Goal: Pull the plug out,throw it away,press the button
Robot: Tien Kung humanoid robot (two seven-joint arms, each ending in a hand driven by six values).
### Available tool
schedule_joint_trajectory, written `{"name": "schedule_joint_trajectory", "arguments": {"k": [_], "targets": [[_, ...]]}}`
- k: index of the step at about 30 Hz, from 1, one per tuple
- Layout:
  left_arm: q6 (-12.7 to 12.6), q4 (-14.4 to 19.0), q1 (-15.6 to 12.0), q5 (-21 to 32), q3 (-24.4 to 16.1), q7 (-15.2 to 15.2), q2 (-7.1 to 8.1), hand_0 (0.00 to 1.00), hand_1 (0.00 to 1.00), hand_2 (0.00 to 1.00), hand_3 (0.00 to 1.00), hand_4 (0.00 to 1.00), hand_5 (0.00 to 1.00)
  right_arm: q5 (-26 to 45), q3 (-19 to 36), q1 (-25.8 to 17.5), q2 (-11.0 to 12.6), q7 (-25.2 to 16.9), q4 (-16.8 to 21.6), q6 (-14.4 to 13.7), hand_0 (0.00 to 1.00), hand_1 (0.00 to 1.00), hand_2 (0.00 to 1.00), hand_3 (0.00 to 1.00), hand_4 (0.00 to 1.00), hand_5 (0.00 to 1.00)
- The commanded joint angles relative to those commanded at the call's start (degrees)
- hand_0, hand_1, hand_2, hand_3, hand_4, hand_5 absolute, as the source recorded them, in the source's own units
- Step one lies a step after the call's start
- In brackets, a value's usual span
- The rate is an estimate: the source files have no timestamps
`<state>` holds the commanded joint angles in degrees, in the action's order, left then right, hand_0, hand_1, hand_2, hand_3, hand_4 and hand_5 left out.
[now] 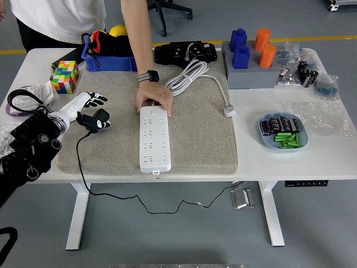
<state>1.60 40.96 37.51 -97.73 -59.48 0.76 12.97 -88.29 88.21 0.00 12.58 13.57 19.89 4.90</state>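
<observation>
A white power strip (154, 138) lies lengthwise on the beige mat (201, 139). A person's hand (153, 97) presses on its far end. A black plug (96, 120) lies on the mat's left part. Its thin black cable (81, 167) runs over the near edge and hangs under the table. My left hand (93, 103) hovers just above and behind the plug. Its fingers (99, 99) are spread and hold nothing. The right arm is out of view.
A Rubik's cube (65, 75) and a blue bin (109, 60) stand at the back left. A coiled white cable (188, 75) lies on the mat's far edge. A grey tray (251, 75) with blue and orange blocks and a blue plate (281, 134) of batteries are on the right.
</observation>
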Motion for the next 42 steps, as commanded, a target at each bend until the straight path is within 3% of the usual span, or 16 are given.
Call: {"name": "schedule_joint_trajectory", "arguments": {"k": [6,7,12,13,18,19,24,25,30,32,42], "targets": [[-0.1,5.51,1.75,1.98,1.78,-0.4,-0.34,0.832,0.828,0.784,0.79,0.945,0.063,0.14,-0.53,0.36,0.32,-0.02,0.06,-0.02,0.767,0.729,0.724,0.713,0.883,0.658],[0.04,6.05,2.18,2.7,2.32,-0.33,-0.48,0.731,0.656,0.608,0.79,0.941,0.089,0.18,-0.62,0.41,0.34,-0.03,0.08,-0.01,0.767,0.729,0.724,0.713,0.883,0.658],[0.55,6.47,5.26,4.29,6.34,0.55,-1.49,0.731,0.656,0.608,0.79,0.941,0.089,0.3,-1.0,0.53,0.42,-0.01,0.03,0.02,0.767,0.729,0.724,0.713,0.883,0.658],[0.53,6.39,5.89,4.32,7.29,0.81,-1.71,0.463,0.462,0.444,0.754,0.75,0.002,0.29,-1.06,0.54,0.45,-0.01,0.0,0.03,0.767,0.729,0.724,0.713,0.883,0.658],[0.1,5.8,8.21,5.17,12.28,1.24,-2.55,0.463,0.462,0.444,0.754,0.75,0.002,0.32,-1.22,0.54,0.61,0.0,-0.08,0.03,0.767,0.729,0.724,0.713,0.883,0.658],[-0.02,5.34,8.79,5.31,13.75,1.27,-2.81,0.237,0.202,0.168,0.644,0.34,0.002,0.35,-1.28,0.57,0.66,0.0,-0.09,0.03,0.767,0.729,0.724,0.713,0.883,0.658],[0.17,3.2,10.72,6.75,18.31,2.03,-3.99,0.237,0.202,0.168,0.644,0.34,0.002,0.38,-1.39,0.59,0.7,0.0,-0.15,0.04,0.767,0.729,0.724,0.713,0.883,0.658],[0.23,2.88,10.97,7.0,18.97,2.26,-4.2,0.151,0.103,0.116,0.643,0.088,0.002,0.4,-1.42,0.6,0.71,0.0,-0.15,0.04,0.767,0.729,0.724,0.713,0.883,0.658],[1.09,1.08,11.66,6.97,21.25,4.71,-5.47,0.151,0.103,0.116,0.643,0.088,0.002,0.52,-1.64,0.55,0.7,0.0,-0.1,0.04,0.767,0.729,0.724,0.713,0.883,0.658],[1.38,0.4,11.78,7.62,22.23,5.29,-5.85,0.123,0.048,0.118,0.642,0.047,0.002,0.54,-1.68,0.47,0.68,-0.01,-0.06,0.04,0.767,0.729,0.724,0.713,0.883,0.658],[4.39,-2.47,13.14,12.86,24.9,9.45,-7.3,0.08,0.029,0.135,0.661,0.036,0.002,0.55,-1.78,0.21,0.69,0.0,-0.12,0.03,0.767,0.729,0.724,0.713,0.883,0.658]]}}
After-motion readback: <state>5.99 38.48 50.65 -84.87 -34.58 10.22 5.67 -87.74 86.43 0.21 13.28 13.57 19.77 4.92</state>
